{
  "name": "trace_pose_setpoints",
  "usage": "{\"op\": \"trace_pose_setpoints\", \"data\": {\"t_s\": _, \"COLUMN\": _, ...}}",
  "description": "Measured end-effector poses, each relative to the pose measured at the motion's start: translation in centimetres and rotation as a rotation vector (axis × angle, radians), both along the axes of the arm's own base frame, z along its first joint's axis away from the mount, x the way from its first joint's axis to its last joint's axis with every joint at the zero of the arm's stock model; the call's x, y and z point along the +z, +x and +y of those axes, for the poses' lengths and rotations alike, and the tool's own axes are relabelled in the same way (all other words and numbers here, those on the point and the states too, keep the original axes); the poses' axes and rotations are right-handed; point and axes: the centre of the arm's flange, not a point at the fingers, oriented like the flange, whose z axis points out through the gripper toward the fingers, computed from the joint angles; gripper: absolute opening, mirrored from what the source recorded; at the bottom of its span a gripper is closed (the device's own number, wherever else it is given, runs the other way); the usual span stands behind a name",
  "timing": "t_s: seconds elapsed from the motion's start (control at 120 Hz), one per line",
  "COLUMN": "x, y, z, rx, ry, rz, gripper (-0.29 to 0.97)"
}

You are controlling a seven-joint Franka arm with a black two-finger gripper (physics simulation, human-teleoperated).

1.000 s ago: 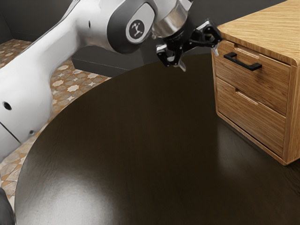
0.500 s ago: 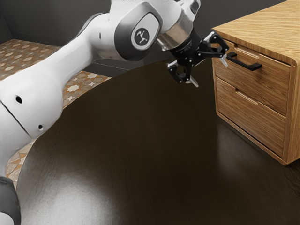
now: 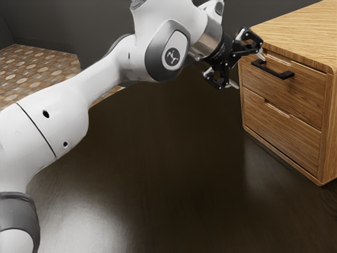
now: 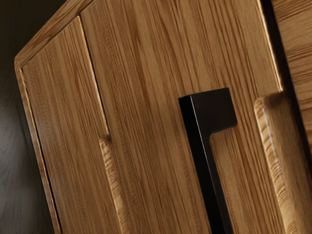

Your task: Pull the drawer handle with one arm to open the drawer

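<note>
A wooden cabinet (image 3: 310, 31) stands at the exterior view's right on the dark table, with two drawer fronts. The top drawer (image 3: 297, 92) carries a black bar handle (image 3: 272, 69) and sits flush with the cabinet face. My black gripper (image 3: 246, 68) hangs open just off the handle's near end, close to the cabinet's corner, its fingers spread and holding nothing. Seen from the wrist, the handle (image 4: 204, 146) is close ahead on the drawer front (image 4: 146, 97).
The lower drawer (image 3: 284, 126) has only a wooden groove grip. The round dark table (image 3: 158, 174) spreads in front of the cabinet. My white arm (image 3: 105, 89) stretches across from the exterior view's left. Patterned floor tiles (image 3: 37, 63) lie beyond the table.
My arm has swung toward the exterior view's right, carrying the open gripper from over the table up to the near end of the top drawer's handle. The drawer has not moved.
</note>
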Motion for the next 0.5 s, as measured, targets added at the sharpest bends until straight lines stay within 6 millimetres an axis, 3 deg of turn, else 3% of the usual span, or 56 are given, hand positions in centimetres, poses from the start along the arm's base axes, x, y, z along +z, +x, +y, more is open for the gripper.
{"op": "trace_pose_setpoints", "data": {"t_s": 0.5, "x": -3.6, "y": 2.4, "z": 0.3, "rx": 0.051, "ry": -0.035, "rz": -0.037, "gripper": 0.66}}
